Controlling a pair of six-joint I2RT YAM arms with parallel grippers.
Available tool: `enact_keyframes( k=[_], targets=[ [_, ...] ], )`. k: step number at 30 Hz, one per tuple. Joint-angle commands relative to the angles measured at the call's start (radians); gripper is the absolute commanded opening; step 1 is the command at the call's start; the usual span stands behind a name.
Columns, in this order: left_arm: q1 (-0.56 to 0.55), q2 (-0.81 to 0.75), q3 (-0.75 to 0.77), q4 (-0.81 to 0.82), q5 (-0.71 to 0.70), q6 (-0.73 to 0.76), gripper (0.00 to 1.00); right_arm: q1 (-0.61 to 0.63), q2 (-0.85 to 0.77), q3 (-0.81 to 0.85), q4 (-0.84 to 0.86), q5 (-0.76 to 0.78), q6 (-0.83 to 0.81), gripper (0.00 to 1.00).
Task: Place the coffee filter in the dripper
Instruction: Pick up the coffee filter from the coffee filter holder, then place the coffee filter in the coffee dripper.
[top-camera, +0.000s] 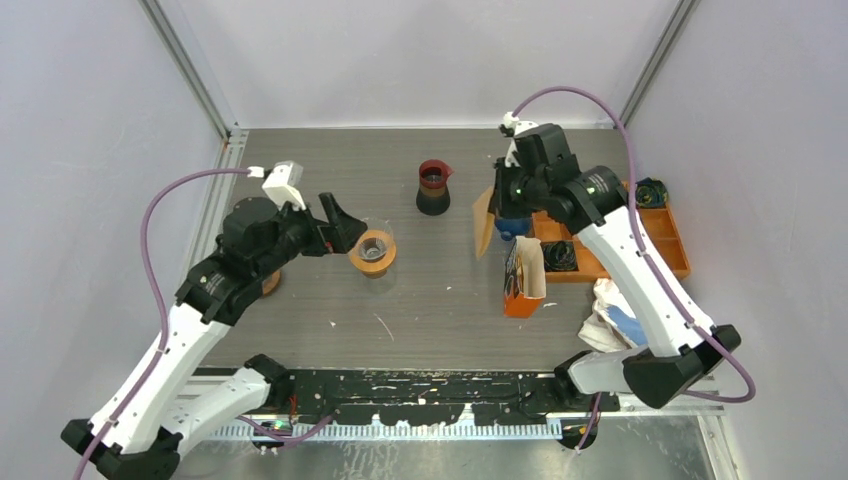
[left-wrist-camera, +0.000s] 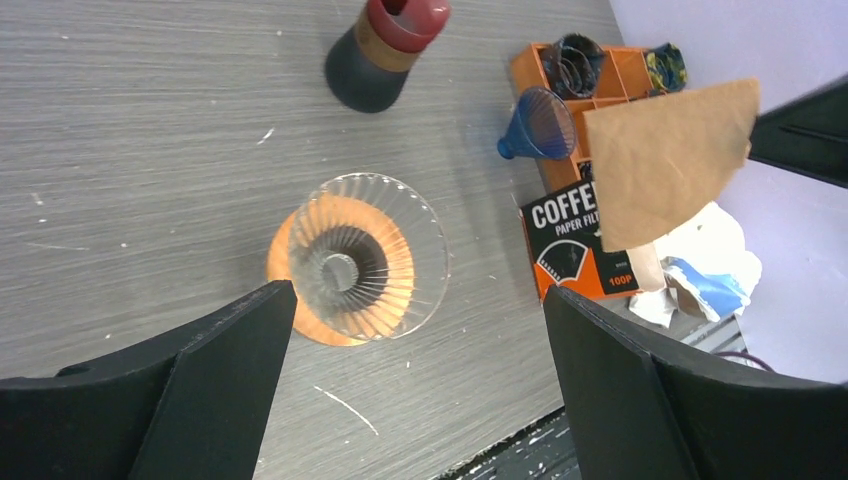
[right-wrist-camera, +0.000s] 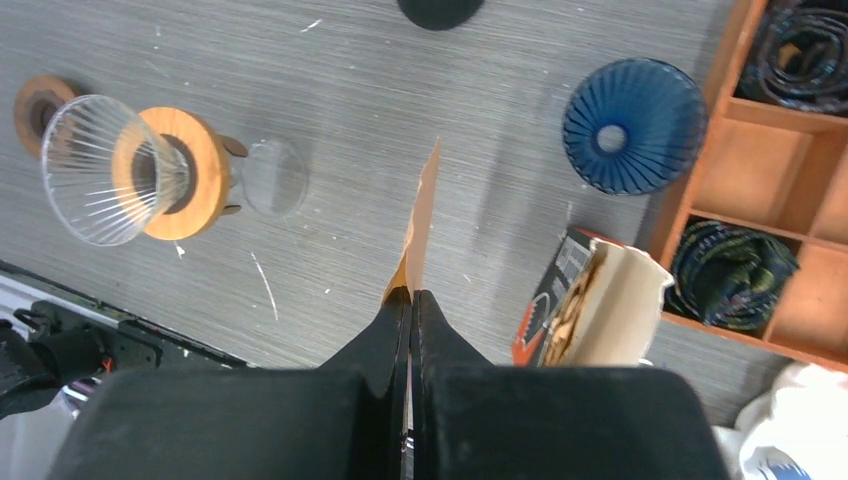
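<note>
A clear ribbed glass dripper (top-camera: 372, 250) sits on an orange wooden ring stand at mid-table; it also shows in the left wrist view (left-wrist-camera: 360, 258) and the right wrist view (right-wrist-camera: 100, 170). My right gripper (top-camera: 507, 197) is shut on a brown paper coffee filter (top-camera: 484, 222), held in the air to the right of the dripper and above the table. The filter shows flat in the left wrist view (left-wrist-camera: 665, 165) and edge-on in the right wrist view (right-wrist-camera: 420, 215), pinched at my right fingertips (right-wrist-camera: 411, 295). My left gripper (top-camera: 345, 225) is open and empty, just left of and above the dripper (left-wrist-camera: 420, 330).
An orange and black filter box (top-camera: 522, 278) stands open right of centre. A blue dripper (top-camera: 512, 228) sits beside an orange compartment tray (top-camera: 672, 245). A dark carafe with a red top (top-camera: 433, 188) stands behind. A crumpled cloth (top-camera: 610, 310) lies at the right.
</note>
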Motion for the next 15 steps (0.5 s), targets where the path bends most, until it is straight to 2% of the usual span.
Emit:
enact_keyframes(
  k=[1, 15],
  targets=[
    [-0.087, 0.033, 0.049, 0.108, -0.078, -0.002, 0.98, 0.057, 0.031, 0.066, 0.086, 0.03, 0.039, 0.01],
    [-0.319, 0.228, 0.119, 0.271, -0.254, 0.032, 0.98, 0.185, 0.141, 0.144, 0.156, 0.116, 0.091, 0.01]
  ],
)
